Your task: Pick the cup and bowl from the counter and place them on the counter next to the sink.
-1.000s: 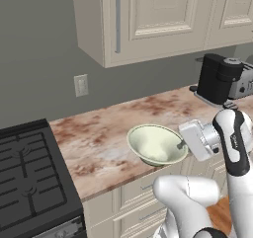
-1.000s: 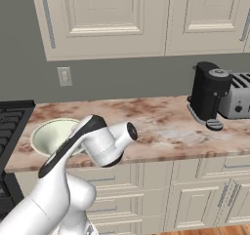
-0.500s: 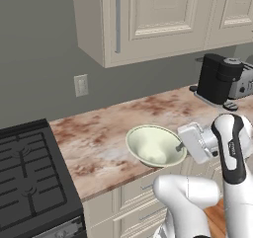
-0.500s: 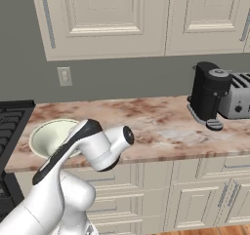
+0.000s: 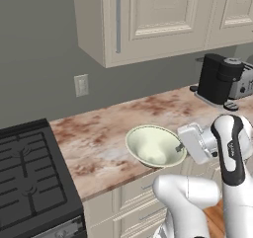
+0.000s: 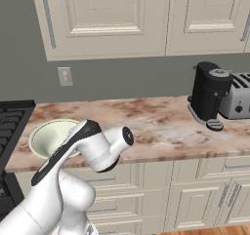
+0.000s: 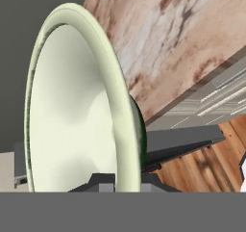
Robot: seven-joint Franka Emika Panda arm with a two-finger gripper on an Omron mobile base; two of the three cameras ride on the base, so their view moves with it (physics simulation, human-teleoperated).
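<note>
Bowl (image 5: pixel 154 145) sits pinched by its rim in my tool (image 7: pixel 126 182), lifted clear of the desk (image 5: pixel 101 138) at centre frame so I can carry it sinkward.

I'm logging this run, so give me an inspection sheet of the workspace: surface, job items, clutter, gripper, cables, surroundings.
Surface: marbled reddish-brown counter over cream cabinets.
Job's things: pale cream-green bowl at the counter's front edge, tilted, its rim between the gripper's fingertips in the hand view. Cup and sink: nothing seen.
Clutter: black coffee machine and a toaster at the counter's right end.
Gripper: gripper shut on the bowl's rim.
Cables: nothing seen.
Surroundings: black stove top left of the counter, wall outlet, cream wall cabinets above, wooden floor below.
</note>
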